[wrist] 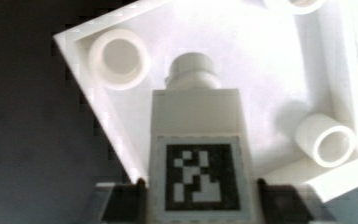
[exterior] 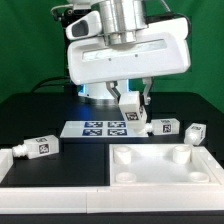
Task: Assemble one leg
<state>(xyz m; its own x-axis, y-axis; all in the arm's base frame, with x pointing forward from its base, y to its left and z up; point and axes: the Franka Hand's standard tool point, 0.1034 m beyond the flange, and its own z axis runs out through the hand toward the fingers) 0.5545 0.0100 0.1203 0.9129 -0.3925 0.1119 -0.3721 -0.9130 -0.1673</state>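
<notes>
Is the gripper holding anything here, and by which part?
Yes. The gripper holds a leg by its tagged blocky end; the round stub points away, over the frame.

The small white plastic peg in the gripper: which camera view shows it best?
The wrist view: the small white plastic peg fills the middle, its round stub and black-and-white tag plain, against the white tray-like frame. The exterior view shows it small and tilted in the gripper.

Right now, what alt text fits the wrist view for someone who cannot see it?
The gripper holds the leg, a white peg with a black-and-white tag, its round stub pointing toward the white frame with round sockets.
</notes>
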